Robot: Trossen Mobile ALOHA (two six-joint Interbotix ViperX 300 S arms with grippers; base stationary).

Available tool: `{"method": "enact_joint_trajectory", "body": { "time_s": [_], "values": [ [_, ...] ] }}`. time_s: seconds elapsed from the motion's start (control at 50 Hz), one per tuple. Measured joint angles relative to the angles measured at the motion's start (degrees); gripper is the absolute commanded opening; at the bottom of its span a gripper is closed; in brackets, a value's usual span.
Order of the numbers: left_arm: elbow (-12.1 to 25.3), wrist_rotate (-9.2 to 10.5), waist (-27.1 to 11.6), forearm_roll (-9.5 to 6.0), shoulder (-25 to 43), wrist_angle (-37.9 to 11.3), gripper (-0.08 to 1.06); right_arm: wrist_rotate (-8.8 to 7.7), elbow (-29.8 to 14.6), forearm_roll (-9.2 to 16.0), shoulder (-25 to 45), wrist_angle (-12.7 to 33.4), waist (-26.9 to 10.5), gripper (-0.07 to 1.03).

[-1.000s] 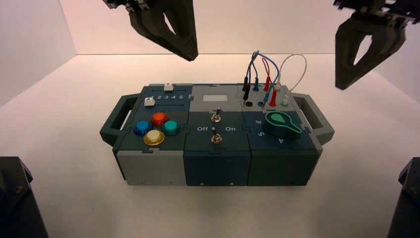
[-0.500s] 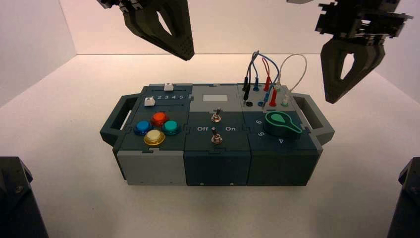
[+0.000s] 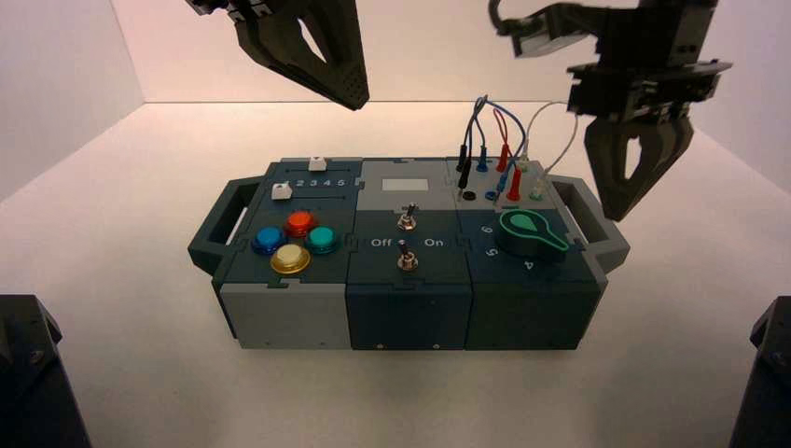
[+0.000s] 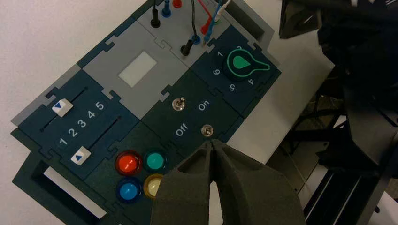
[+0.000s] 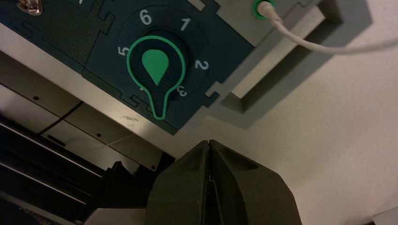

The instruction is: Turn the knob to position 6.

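Observation:
The green teardrop knob [image 3: 528, 232] sits on the right section of the box [image 3: 289, 317]. In the right wrist view the knob [image 5: 156, 65] has its tip just beside the digit 3, away from the white digit 6 [image 5: 145, 18]. The digit 6 also shows in the high view [image 3: 486, 230] on the knob's left. My right gripper [image 3: 616, 211] hangs shut and empty above the box's right handle, a little right of the knob; its tips [image 5: 208, 142] show off the box's edge. My left gripper [image 3: 354, 103] is shut and parked high above the box, its tips [image 4: 213, 142] empty.
Red, blue, white and black wires [image 3: 504, 140] stand plugged in just behind the knob. Two metal toggle switches [image 3: 407, 238] are in the middle section. Four round push buttons [image 3: 294, 241] and two white sliders [image 3: 298, 177] are on the left section. The right handle [image 3: 597, 219] is under the right gripper.
My right gripper has moved left and down from the upper right corner toward the box's right end. The left gripper and the knob have not visibly moved.

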State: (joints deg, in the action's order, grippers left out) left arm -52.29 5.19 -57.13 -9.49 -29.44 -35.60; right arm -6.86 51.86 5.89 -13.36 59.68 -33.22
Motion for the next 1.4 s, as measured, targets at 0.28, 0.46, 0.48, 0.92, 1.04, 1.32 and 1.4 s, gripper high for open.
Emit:
{"method": "enact_joint_trajectory", "body": {
  "time_s": [0.28, 0.46, 0.48, 0.92, 1.04, 1.32, 1.4],
  "values": [
    [-0.3, -0.09, 0.0, 0.00, -0.1, 0.4, -0.03, 0.09, -0.8, 1.3, 2.9, -1.6, -2.3, -0.02],
    [-0.8, -0.09, 0.0, 0.00, -0.9, 0.4, -0.03, 0.09, -0.9, 1.9, 3.3, -2.2, -3.3, -0.02],
    [-0.8, -0.09, 0.0, -0.09, -1.0, 0.4, -0.03, 0.09, -0.9, 1.9, 3.3, -2.2, -3.3, -0.02],
    [-2.4, -0.09, 0.0, 0.00, -3.0, 0.4, -0.03, 0.09, -0.9, 2.0, 4.1, -4.8, -3.3, -0.02],
    [-2.5, -0.09, 0.0, 0.00, -2.9, 0.4, -0.03, 0.09, -0.9, 2.0, 4.7, -5.4, -3.3, -0.02],
    [-2.6, -0.09, 0.0, 0.00, -3.2, 0.4, -0.03, 0.35, -0.9, 2.1, 5.6, -6.6, -3.3, -0.02],
    [-2.6, 0.00, 0.0, 0.00, -3.2, 0.4, -0.03, 0.35, -0.9, 2.4, 5.6, -6.8, -3.3, -0.02]
  ]
}}
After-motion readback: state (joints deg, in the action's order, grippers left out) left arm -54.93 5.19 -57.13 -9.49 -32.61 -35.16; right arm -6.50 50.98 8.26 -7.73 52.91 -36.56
